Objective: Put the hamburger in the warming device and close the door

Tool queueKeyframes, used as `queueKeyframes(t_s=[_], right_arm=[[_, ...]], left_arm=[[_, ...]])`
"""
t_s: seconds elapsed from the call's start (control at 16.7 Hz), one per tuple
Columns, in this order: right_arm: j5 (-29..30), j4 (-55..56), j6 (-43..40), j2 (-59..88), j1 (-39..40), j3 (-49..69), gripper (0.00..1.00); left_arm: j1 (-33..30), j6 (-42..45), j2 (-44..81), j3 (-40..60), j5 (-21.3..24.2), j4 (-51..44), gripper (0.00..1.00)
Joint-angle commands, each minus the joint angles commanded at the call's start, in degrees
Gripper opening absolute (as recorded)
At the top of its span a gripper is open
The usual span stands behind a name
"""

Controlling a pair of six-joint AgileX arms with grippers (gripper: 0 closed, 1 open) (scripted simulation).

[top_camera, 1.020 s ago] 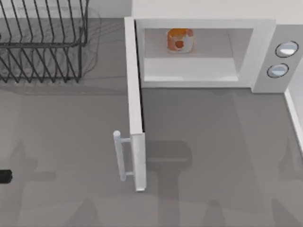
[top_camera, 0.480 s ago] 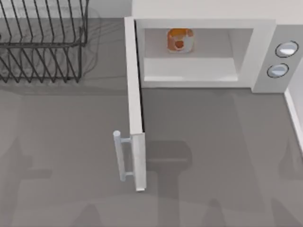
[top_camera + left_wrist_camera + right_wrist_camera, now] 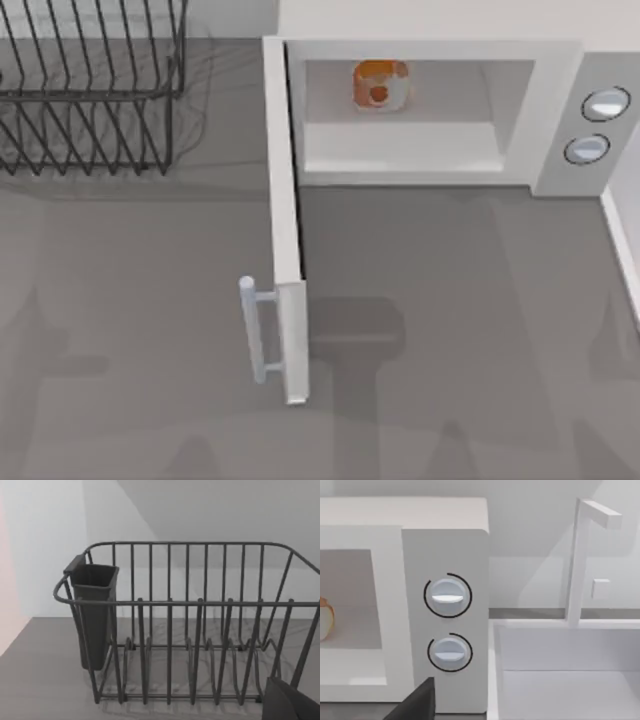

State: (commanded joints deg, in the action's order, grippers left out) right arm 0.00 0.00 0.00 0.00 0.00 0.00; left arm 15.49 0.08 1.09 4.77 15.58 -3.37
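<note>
1. Gripper of my left arm (image 3: 295, 703) is a dark sliver at the edge of the left wrist view, facing the black dish rack (image 3: 190, 625); I cannot tell whether it is spread or pressed together.
2. The right gripper (image 3: 417, 703) is likewise just a dark corner in front of the microwave (image 3: 557, 75), near its two knobs (image 3: 447, 596); its state I cannot tell either.
3. The hamburger (image 3: 379, 85) already sits inside the cavity, toward the back and nearer the hinge side, apart from the walls. It needs no more handling.
4. The door (image 3: 283, 180) stands wide open, sticking out over the worktop (image 3: 450, 330), with its handle (image 3: 253, 330) on the face turned toward the top view's left.
5. I judge the door stiff, light and free on its hinge, its smooth face a little slippery.
6. No grasp seems needed: I would press on the outer face near the free edge, just beside the handle, where leverage is best, and follow its arc gently so it does not slam.
</note>
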Motion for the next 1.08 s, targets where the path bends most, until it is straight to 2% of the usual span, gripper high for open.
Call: queueKeyframes(t_s=[0.36,0.72,0.9,1.08], right_arm=[[0.0,0.0,0.0,0.0,0.0,0.0,1.00],[0.0,0.0,0.0,0.0,0.0,0.0,1.00],[0.0,0.0,0.0,0.0,0.0,0.0,1.00],[0.0,0.0,0.0,0.0,0.0,0.0,1.00]], left_arm=[[-2.2,0.0,-0.9,3.5,-2.2,-4.7,0.00],[-2.7,-0.6,-0.2,4.4,-3.0,-5.2,0.00],[-6.6,-4.3,4.8,9.3,-7.2,-7.9,0.00],[-15.0,-9.9,15.1,16.5,-13.8,-12.9,0.00]])
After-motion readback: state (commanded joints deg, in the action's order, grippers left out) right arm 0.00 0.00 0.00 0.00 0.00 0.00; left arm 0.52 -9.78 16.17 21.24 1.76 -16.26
